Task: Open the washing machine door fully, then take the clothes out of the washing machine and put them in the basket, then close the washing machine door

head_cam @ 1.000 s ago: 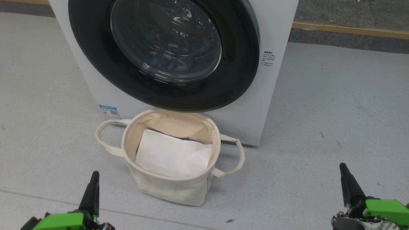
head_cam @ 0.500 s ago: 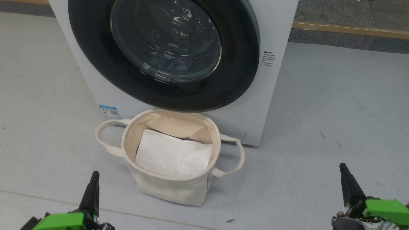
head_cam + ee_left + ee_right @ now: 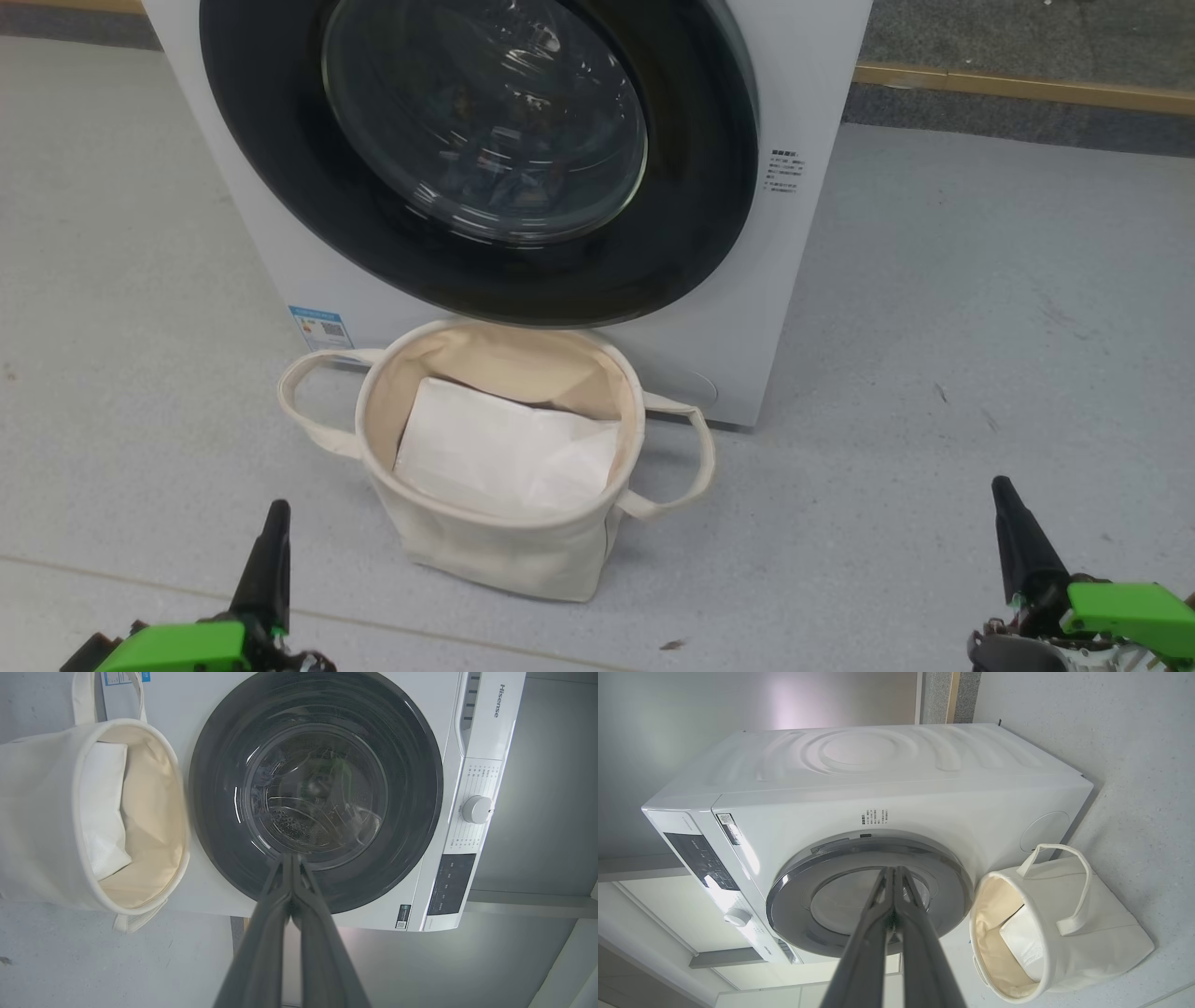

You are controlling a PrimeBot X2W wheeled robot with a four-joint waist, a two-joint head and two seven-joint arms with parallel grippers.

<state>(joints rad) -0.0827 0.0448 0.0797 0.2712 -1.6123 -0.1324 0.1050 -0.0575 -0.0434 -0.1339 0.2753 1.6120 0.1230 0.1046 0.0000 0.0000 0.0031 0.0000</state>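
The washing machine door point(image 3: 691, 233) sat shut on the white washing machine point(image 3: 812, 84), its glass too dark to show any load. The basket point(image 3: 504, 560) stood on the grey floor point(image 3: 934, 327) just before the door's lower rim, holding 1 white sheet point(image 3: 504, 453). The left gripper point(image 3: 277, 511) and right gripper point(image 3: 1001, 487) hung low on either side, each with its fingers pressed together.

The washing machine door point(image 3: 481, 140) is closed, basket point(image 3: 504, 560) upright before it.

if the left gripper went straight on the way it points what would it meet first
Probably the washing machine door: in its wrist view the left gripper aims at the glass, near the black rim. Nothing seems to lie between, though depth is unclear.
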